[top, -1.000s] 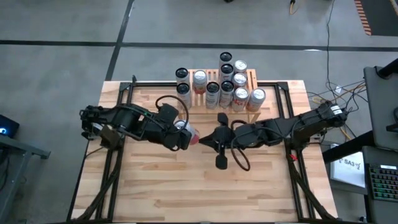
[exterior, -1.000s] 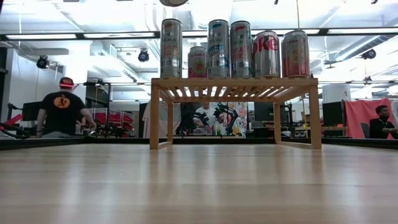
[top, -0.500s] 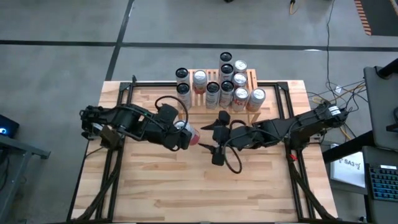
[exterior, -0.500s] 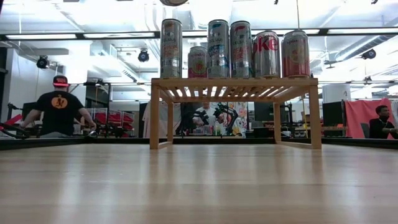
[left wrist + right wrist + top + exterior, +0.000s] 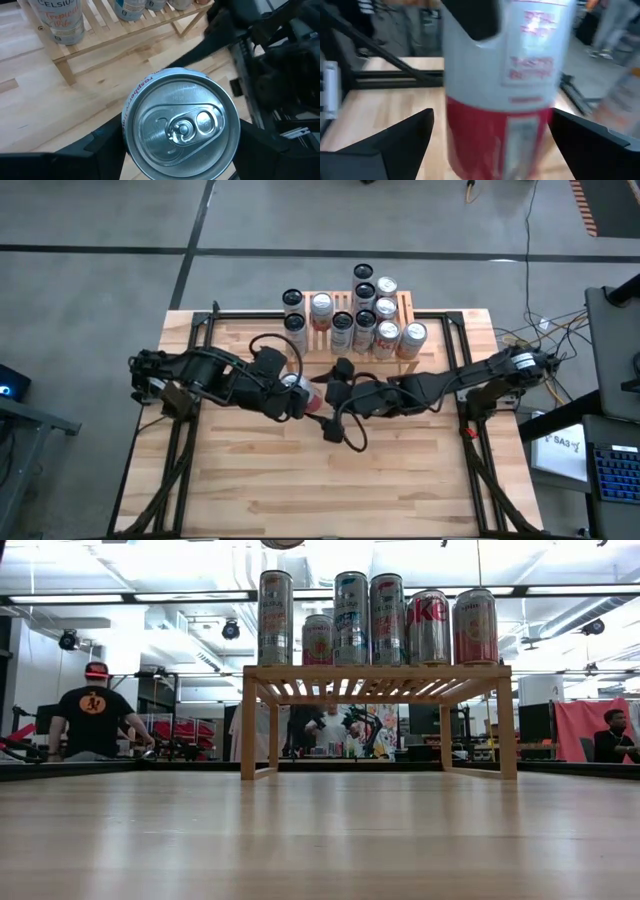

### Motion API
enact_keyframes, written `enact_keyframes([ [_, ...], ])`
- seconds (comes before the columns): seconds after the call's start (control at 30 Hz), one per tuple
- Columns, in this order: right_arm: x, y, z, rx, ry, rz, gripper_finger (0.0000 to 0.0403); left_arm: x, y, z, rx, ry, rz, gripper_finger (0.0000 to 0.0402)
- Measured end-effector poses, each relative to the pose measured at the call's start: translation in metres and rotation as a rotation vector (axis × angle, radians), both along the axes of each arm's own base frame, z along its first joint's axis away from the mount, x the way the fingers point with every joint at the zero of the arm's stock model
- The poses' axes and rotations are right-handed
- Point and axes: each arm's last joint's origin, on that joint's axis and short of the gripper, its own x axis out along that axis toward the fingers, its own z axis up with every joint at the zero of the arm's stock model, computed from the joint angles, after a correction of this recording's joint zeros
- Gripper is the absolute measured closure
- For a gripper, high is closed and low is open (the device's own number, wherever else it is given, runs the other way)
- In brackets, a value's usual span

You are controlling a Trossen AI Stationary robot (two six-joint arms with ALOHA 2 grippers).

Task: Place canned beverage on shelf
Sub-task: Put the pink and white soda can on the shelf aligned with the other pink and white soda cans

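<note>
Left pincer (image 5: 300,395) sits over the middle of the table (image 5: 250,480), clamped on a can (image 5: 303,393) with a white upper body and a red lower band. From the left wrist view the can (image 5: 180,130) fills the frame, silver lid and pull tab facing the camera, a dark finger (image 5: 90,150) pressed to each side of it. So the canned beverage is off the shelf (image 5: 402,308), held in the air just in front of it, on the near side.

Right pincer (image 5: 333,406) is right beside that can, coming in from the right. Its two fingers are spread wide, one toward the shelf and one toward the near edge of the table. The right wrist view shows the same can (image 5: 500,75) standing large between the two dark fingers (image 5: 395,145), with clear gaps on both sides, nothing gripped.

The shelf stands at the far edge of the table, centre, and its slatted top carries a crowd of cans (image 5: 350,320), tall and short. At table height, six of them line the front of the shelf (image 5: 375,675) on its short legs. Beyond the table, a person (image 5: 92,720) in a black shirt and red cap stands with back turned, and another person (image 5: 612,735) sits at far right.
</note>
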Motion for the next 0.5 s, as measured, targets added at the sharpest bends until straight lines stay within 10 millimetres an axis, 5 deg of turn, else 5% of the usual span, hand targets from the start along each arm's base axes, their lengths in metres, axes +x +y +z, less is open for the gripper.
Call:
enact_keyframes([
  [0.27,0.014,-0.012,-0.003,0.071,-0.054,0.05,0.0031,0.001,0.0,0.0,0.004,-0.009,0.004,0.0132],
  [0.5,0.012,-0.016,0.0,0.089,-0.064,0.038,0.0123,0.002,0.001,0.002,0.038,-0.026,0.012,0.0109],
])
